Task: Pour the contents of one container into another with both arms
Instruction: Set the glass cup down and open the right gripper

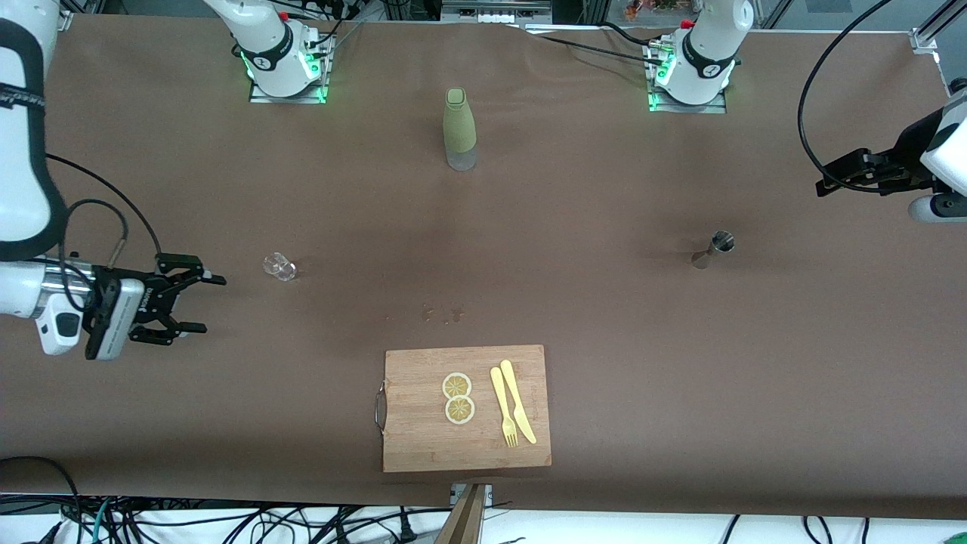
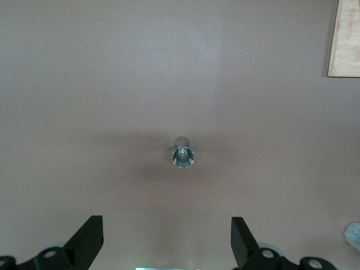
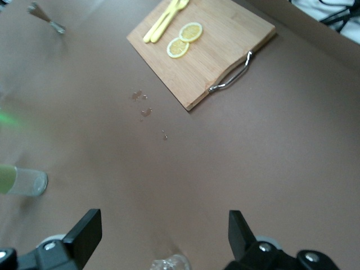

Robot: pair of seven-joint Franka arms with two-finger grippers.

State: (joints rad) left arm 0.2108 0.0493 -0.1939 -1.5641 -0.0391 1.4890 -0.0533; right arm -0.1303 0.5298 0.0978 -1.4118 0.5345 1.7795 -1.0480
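The small steel jigger [image 1: 714,249] stands upright on the brown table toward the left arm's end; the left wrist view shows it [image 2: 183,154] from above, ahead of the fingers. My left gripper [image 1: 825,183] hovers open and empty near that end of the table, apart from the jigger. The tiny clear glass cup [image 1: 279,266] stands toward the right arm's end. My right gripper [image 1: 213,304] is open and empty well above the table, still short of the cup. In the right wrist view the cup [image 3: 169,263] shows between the spread fingers [image 3: 87,230], touching neither.
A tall olive-green bottle [image 1: 459,128] stands mid-table near the bases. A wooden cutting board [image 1: 423,446] with two lemon slices [image 1: 458,397], a yellow fork and a knife [image 1: 512,412] lies near the front edge. Small wet drops [image 1: 442,313] mark the cloth between them.
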